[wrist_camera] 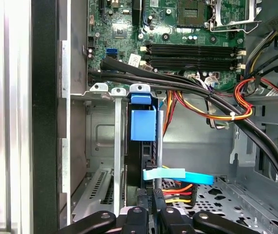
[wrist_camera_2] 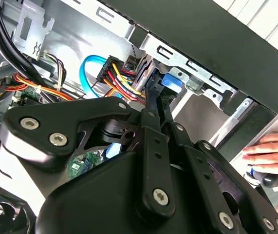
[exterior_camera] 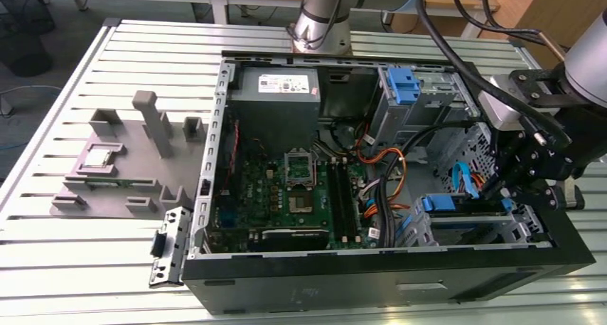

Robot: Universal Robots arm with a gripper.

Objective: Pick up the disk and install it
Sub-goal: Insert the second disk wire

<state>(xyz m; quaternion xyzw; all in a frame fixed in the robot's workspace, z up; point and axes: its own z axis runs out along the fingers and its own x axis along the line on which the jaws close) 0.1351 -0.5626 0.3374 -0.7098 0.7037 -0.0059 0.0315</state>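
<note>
The disk (exterior_camera: pixel 462 205) stands on edge in the drive cage at the front corner of the open computer case (exterior_camera: pixel 379 282), on the exterior view's right. Its blue carrier bracket (wrist_camera: pixel 142 124) caps the near end, and the dark drive edge runs down the slot. My gripper (exterior_camera: pixel 507 193) reaches into the cage from above. In the second wrist view its two black fingers (wrist_camera_2: pixel 151 112) converge beside the blue tab (wrist_camera_2: pixel 172 82). The gripper (wrist_camera: pixel 153 212) sits at the disk's end, shut beside it.
Black cable bundles (wrist_camera: pixel 187 85) and orange-yellow power wires (wrist_camera: pixel 236 105) cross just beside the cage, with a blue flat cable (wrist_camera: pixel 182 175) close to the fingers. A second blue bracket (exterior_camera: pixel 406 83) sits in the upper bay. A grey fixture (exterior_camera: pixel 124 161) stands on the table. A hand (wrist_camera_2: pixel 270 151) rests outside the case.
</note>
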